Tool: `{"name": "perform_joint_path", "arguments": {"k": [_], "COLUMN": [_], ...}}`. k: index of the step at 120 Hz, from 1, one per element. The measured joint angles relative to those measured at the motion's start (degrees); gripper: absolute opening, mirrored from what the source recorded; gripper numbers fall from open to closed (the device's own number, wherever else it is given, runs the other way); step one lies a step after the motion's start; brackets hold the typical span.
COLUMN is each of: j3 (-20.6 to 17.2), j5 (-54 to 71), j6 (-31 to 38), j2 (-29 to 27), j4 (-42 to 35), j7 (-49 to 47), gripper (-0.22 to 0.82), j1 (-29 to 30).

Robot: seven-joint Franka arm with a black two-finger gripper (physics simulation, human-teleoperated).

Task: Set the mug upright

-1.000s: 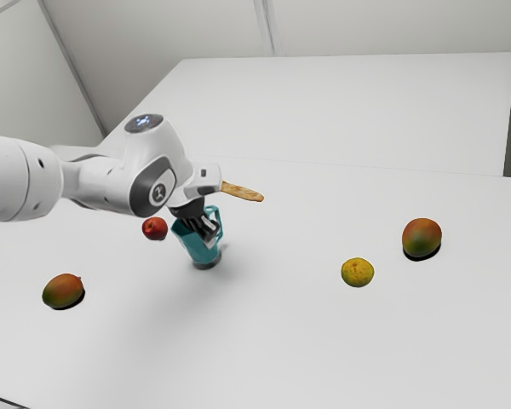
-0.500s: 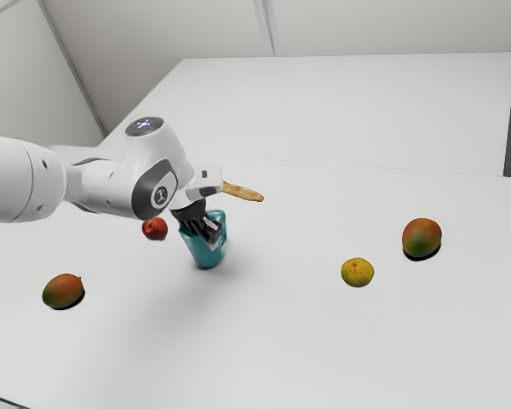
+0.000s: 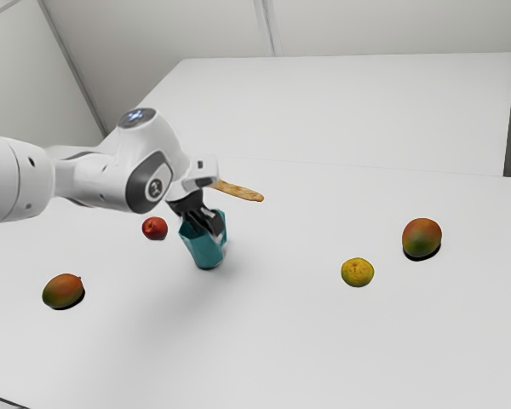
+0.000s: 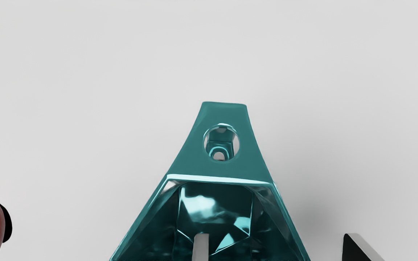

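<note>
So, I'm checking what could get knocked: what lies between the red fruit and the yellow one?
The teal mug, with the tool at its mouth, nearer the red fruit; then white tabletop to the yellow one. The exterior view shows this.

The hand (image 3: 213, 228) has its fingers (image 4: 200, 248) apart, one at the teal mug (image 4: 227, 167)'s mouth, one outside it.

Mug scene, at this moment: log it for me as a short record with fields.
mug: teal, roughly upright, mouth up
pincer: open, at the mug
fingers: one over or in the mouth, one outside the wall
exterior view's left of mug: red fruit, mango
exterior view's right of mug: yellow fruit, second mango
surface: white table
</note>
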Motion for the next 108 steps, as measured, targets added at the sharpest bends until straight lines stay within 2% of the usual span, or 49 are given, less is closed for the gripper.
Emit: {"name": "perform_joint_path", "arguments": {"k": [30, 40, 76, 86, 108], "j3": [-0.7, -1.2, -0.6, 0.8, 1.4], "j5": [0.0, -0.4, -2.9, -2.8, -2.6], "j6": [-0.7, -2.7, -22.2, -28.4, -37.1], "j2": [-4.7, -4.8, 3.9, 6.2, 8.0], "j4": [0.3, 4.1, 25.6, 31.3, 35.2], "j7": [0.0, -0.1, -1.4, -1.8, -2.7], "gripper": [0.4, 0.42, 0.54, 0.56, 0.59], "j1": [0.2, 0.3, -1.6, -2.3, -1.2]}}
